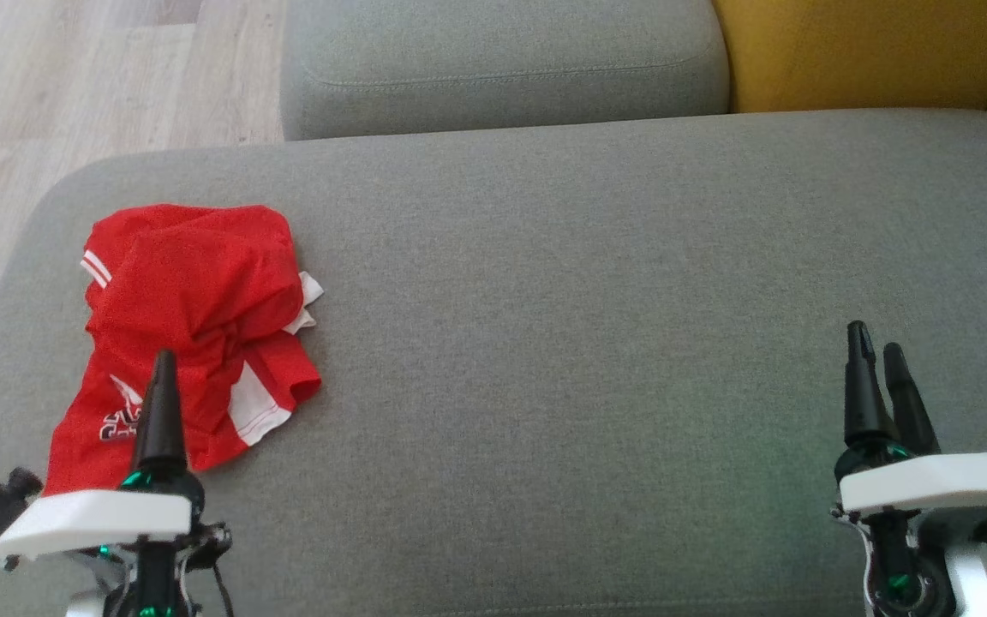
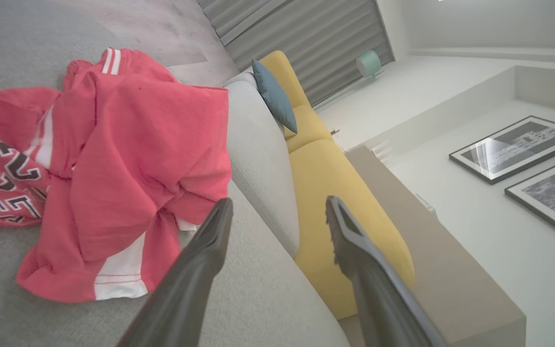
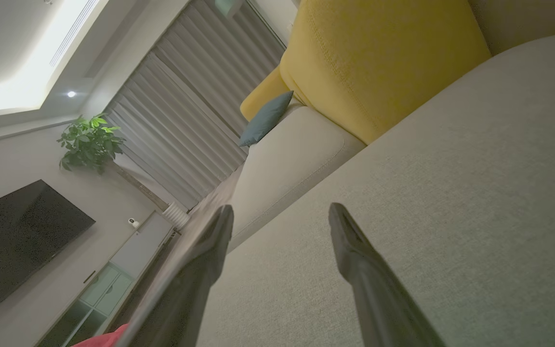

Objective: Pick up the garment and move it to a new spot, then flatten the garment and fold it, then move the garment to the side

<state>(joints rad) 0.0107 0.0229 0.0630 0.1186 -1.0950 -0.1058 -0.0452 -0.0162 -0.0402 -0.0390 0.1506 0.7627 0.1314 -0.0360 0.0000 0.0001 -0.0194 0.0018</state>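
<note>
Garment (image 1: 194,300) lies crumpled on grey sofa (image 1: 588,343), yellow cushion (image 1: 870,51) behind.

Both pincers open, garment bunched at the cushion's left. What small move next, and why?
Probably ease the left pincer forward and down onto the crumpled red garment and close on a raised fold. Its jaws stand open and empty at the heap's edge, while the right pincer hangs far off over bare grey cushion, so the left is nearer.
</note>
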